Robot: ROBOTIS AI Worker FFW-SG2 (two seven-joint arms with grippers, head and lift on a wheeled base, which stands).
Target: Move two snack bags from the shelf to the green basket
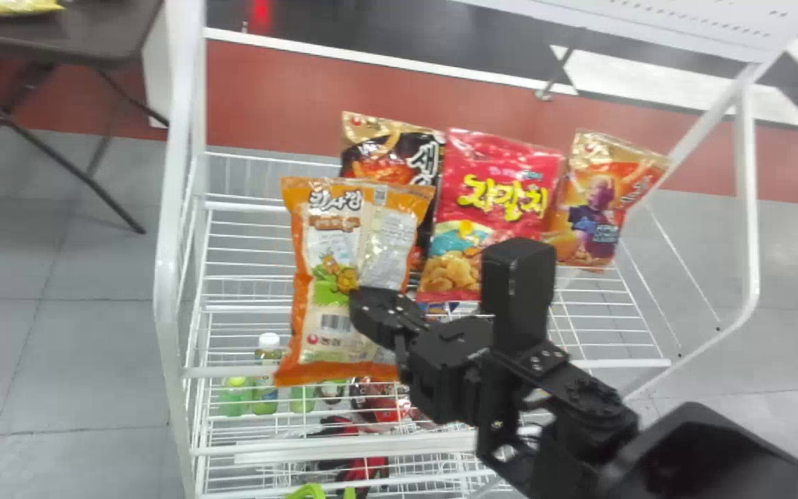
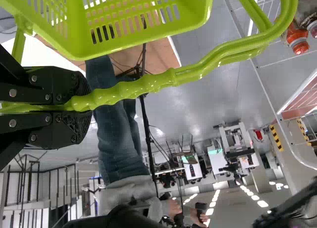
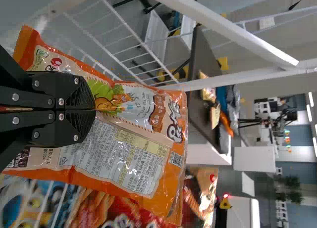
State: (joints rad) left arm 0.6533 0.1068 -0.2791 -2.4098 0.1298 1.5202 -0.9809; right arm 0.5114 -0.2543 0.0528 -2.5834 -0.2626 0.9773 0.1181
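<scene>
My right gripper (image 1: 378, 312) is over the wire shelf (image 1: 246, 305), shut on an orange snack bag (image 1: 343, 277), which it holds upright in front of the other bags. In the right wrist view the same gripper (image 3: 81, 109) pinches the back of the orange bag (image 3: 143, 154). Behind it on the shelf stand a black bag (image 1: 388, 156), a red bag (image 1: 499, 187) and an orange-gold bag (image 1: 603, 201). In the left wrist view my left gripper (image 2: 74, 108) is shut on the handle of the green basket (image 2: 133, 25). A bit of green basket (image 1: 309, 492) shows at the head view's bottom edge.
Bottles (image 1: 267, 374) and red packs (image 1: 378, 402) lie on a lower level under the held bag. White frame posts (image 1: 177, 208) rise at the rack's left and right sides. A dark table (image 1: 59, 34) stands at the far left.
</scene>
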